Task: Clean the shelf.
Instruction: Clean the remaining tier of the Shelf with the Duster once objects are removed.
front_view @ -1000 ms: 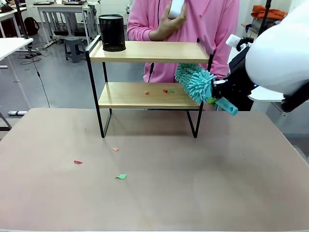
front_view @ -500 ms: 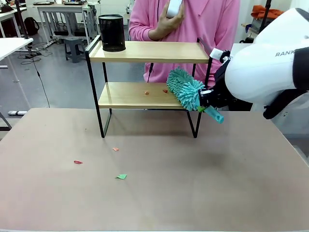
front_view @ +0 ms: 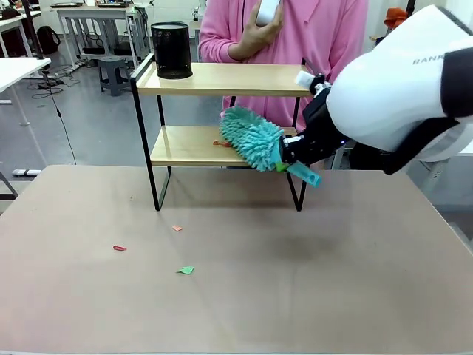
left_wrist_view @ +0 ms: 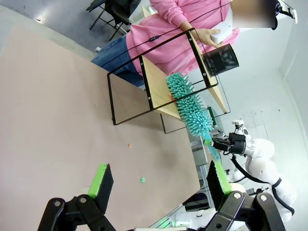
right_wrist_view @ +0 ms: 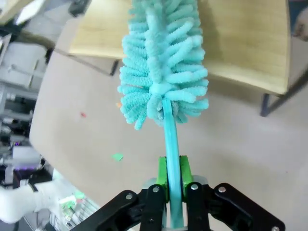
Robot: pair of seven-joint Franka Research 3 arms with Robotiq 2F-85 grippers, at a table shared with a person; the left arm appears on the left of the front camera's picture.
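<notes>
1. Right wrist view: the right gripper [right_wrist_view: 173, 179] is clamped tight on the thin teal handle of a fluffy teal duster [right_wrist_view: 163, 62]. Its green pads [right_wrist_view: 162, 172] press on the stick from both sides.
2. Straight ahead of that claw, the duster's head reaches over the front edge of the lower board of the shelf [right_wrist_view: 240, 43]. Whether the fibres touch the wood I cannot tell.
3. Front view: the shelf, with a black frame and two light wooden boards, stands on the table [front_view: 332, 281] just to the claw's left.
4. At the duster's far tip, away from the claw, an orange-red scrap [front_view: 219, 143] lies on the lower board.
5. A black mesh cup [front_view: 171, 49] sits on the top board, above the claw and at the end farthest from it.
6. Three paper bits [front_view: 185, 270] lie on the table, lower than the claw and well off to its left.
7. Behind the shelf, beyond the claw, a person [front_view: 310, 44] in pink holds a white object [front_view: 268, 11] in a raised hand [front_view: 259, 33].
8. Left wrist view: the left gripper [left_wrist_view: 159, 178] has its jaws spread wide with nothing between them. The shelf stands well ahead of it.
</notes>
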